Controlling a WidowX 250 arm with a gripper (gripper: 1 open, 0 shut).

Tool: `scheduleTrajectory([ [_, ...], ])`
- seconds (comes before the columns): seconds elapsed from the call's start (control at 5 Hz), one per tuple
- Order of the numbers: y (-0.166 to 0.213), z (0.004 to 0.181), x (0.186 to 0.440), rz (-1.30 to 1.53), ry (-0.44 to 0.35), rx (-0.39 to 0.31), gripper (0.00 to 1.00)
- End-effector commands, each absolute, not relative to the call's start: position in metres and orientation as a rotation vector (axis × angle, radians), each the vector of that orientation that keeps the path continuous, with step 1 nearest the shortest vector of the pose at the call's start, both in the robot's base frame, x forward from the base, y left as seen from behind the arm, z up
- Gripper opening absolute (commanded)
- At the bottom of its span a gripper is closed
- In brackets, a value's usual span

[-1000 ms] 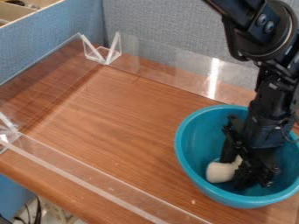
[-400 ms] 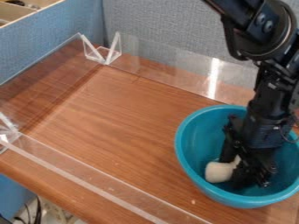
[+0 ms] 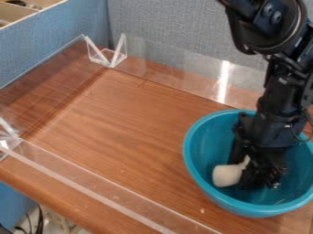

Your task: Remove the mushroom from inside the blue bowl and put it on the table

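One black robot arm point(image 3: 279, 55) is reaching straight down into the blue bowl point(image 3: 202, 146), which is sitting at the near right corner of the reddish-brown wood-grain desk point(image 3: 110, 128). The arm's fingers point(image 3: 254, 170) are moving up inside the bowl, close to its glossy floor, and they are standing only partly apart rather than spread wide. The mushroom point(image 3: 229, 173) is rising with the fingers inside the bowl, off the left side of its floor, its cream-white stem showing pale against the teal plastic; its cap is not showing clearly behind the dark hardware. The pale stem is pressing right up against the left side of the fingers, and it appears to be caught between them, though the black parts are hiding the exact contact, so a firm grip cannot be confirmed. Low clear acrylic walls point(image 3: 73, 183) are edging the desk, with a clear corner bracket point(image 3: 113, 53) standing at the far left corner. A blue partition point(image 3: 171, 27) is running behind the far edge.
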State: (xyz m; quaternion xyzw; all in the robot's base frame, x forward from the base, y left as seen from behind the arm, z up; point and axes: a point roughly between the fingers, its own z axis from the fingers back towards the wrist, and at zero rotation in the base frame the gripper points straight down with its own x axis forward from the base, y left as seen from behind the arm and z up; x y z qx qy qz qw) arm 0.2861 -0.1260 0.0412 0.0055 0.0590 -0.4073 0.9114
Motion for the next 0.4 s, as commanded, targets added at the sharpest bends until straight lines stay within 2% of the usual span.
scheduleTrajectory([
  [0.0, -0.1217, 0.0732, 0.2941, -0.830, 0.035, 0.016, 0.00],
  [0.2, -0.1196, 0.0814, 0.2945, -0.832, 0.026, 0.018, 0.00],
])
